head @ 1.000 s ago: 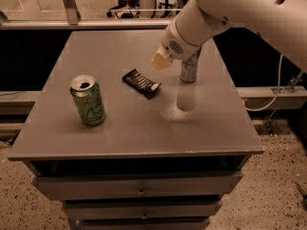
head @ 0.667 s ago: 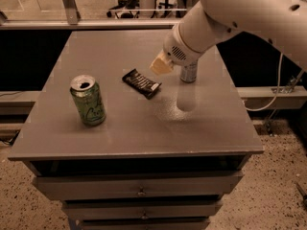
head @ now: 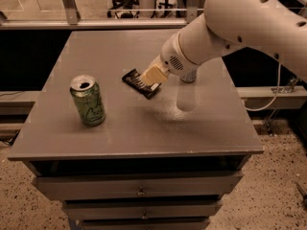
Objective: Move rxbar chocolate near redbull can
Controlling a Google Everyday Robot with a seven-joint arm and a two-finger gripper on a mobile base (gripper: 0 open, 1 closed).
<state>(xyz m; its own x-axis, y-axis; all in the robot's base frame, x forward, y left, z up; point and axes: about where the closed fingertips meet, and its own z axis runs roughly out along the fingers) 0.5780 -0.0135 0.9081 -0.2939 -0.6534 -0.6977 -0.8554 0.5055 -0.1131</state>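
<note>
The rxbar chocolate (head: 138, 84), a flat dark bar with pale lettering, lies on the grey table (head: 129, 123) near its middle. My gripper (head: 154, 75), at the end of the big white arm, is right over the bar's right end and hides part of it. The redbull can (head: 188, 76) stands to the right of the bar; only its lower part shows below the arm, with its reflection on the tabletop in front of it.
A wider green can (head: 88, 100) with an open top stands at the table's left front. The table has drawers (head: 139, 186) below. A railing and dark gap run behind the table; a cable hangs at the right.
The arm has swung down and to the left, bringing my gripper from beside the redbull can to over the bar's right end. Bar and cans have not moved.
</note>
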